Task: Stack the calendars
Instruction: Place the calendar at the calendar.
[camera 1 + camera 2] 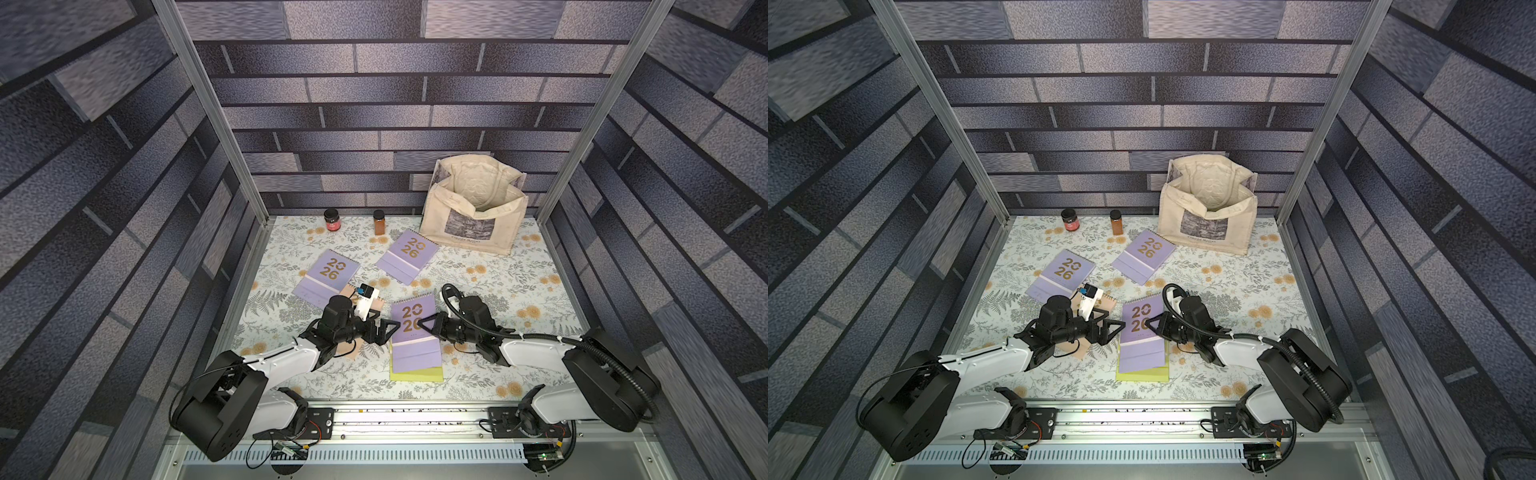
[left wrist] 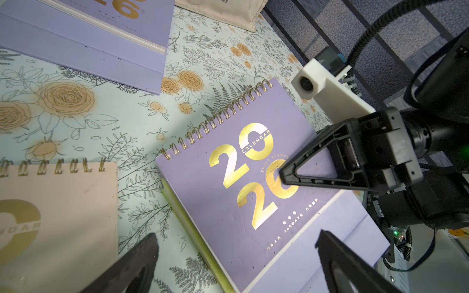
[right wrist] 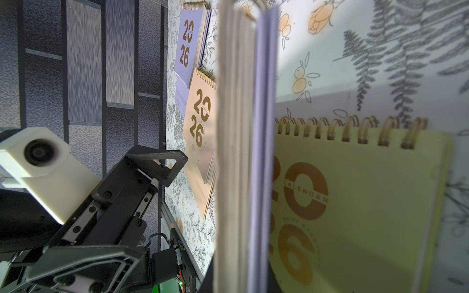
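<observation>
While right end effector [image 1: 423, 326] pinches edge of held lilac calendar [image 1: 413, 351] over yellow-green calendar [image 1: 415, 375], left end effector [image 1: 384, 326] hangs spread beside it. Stack barely begun, second layer not yet released; peach calendar [image 2: 58, 215], left lilac calendar [image 1: 328, 276], rear lilac calendar [image 1: 409, 255] lie unstacked on bench [image 1: 498, 299].

floral table [image 1: 498, 291] bears calendars [image 1: 328, 276], two jars [image 1: 332, 220], a tote bag [image 1: 469, 224].

Table [image 1: 498, 299] brightly lit from above; foil glare on lilac calendar [image 2: 198, 203]; right wrist foreground blurred.
</observation>
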Tool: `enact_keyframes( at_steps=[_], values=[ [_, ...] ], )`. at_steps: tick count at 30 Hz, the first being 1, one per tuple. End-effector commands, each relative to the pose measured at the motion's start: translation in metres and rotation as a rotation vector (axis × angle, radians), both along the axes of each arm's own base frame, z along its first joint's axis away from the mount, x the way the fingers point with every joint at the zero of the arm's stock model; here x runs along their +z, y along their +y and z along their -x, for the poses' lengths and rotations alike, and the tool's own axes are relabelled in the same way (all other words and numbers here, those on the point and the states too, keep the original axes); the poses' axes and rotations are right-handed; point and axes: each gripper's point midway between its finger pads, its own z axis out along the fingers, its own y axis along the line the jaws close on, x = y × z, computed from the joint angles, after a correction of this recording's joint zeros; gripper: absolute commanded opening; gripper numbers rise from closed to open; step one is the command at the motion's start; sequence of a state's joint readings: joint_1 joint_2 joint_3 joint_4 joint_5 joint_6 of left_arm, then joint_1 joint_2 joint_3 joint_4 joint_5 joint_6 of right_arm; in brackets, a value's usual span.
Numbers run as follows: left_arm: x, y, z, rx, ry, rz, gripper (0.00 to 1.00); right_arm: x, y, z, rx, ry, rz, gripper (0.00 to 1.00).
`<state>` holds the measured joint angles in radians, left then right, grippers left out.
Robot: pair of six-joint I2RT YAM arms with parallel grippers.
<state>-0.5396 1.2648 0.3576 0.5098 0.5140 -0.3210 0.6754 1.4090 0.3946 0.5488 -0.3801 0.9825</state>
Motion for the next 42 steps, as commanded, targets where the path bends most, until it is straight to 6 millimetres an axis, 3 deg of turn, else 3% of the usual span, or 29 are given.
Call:
enact_keyframes(
  at_steps=[1,6,15,26,42],
  values=[
    [0.005,-0.008,0.0,-0.041,-0.012,0.013,1.0,-0.011,-0.003,0.006,-0.006,0.01,0.02,0.0],
    [0.003,-0.01,-0.001,-0.039,-0.006,0.018,1.0,-0.005,-0.002,0.005,-0.033,0.0,-0.001,0.0],
    [0.013,-0.013,-0.001,-0.063,-0.022,0.026,1.0,-0.022,-0.005,0.008,-0.048,0.037,0.021,0.0],
    [0.02,-0.03,0.015,-0.186,0.025,0.08,1.0,-0.036,-0.011,0.014,-0.052,0.059,0.065,0.0],
    [0.02,-0.038,0.014,-0.209,0.038,0.077,1.0,-0.032,-0.013,0.028,0.01,0.049,0.058,0.0]
  ],
)
